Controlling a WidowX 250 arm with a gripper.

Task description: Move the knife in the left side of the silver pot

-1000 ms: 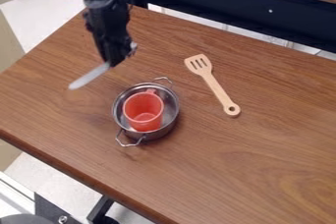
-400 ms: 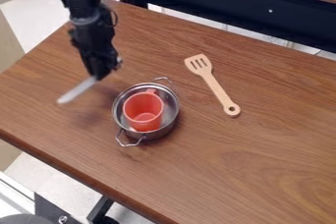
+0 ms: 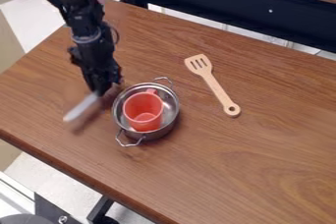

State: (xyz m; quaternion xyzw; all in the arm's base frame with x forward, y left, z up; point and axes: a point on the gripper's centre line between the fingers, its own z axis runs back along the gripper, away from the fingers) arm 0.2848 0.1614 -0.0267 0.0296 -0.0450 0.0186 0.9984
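Note:
My gripper [image 3: 101,92] hangs over the left part of the table, just left of the silver pot's upper rim, and is shut on the knife. The knife [image 3: 81,108] has a pale blade that slants down and left from the gripper, apart from the pot; its handle is hidden at the gripper. The silver pot [image 3: 172,116] stands upright with its two wire handles at upper right and lower left. A red cup [image 3: 143,110] sits inside it.
A wooden slotted spatula [image 3: 217,88] lies to the right of the pot on the brown table [image 3: 263,164]. The table's front edge runs diagonally below the pot. A dark-framed second surface stands behind the table.
The gripper has moved down the view with the knife, first also leftward, and is now lower and nearer the table. The pot, cup and spatula have not moved.

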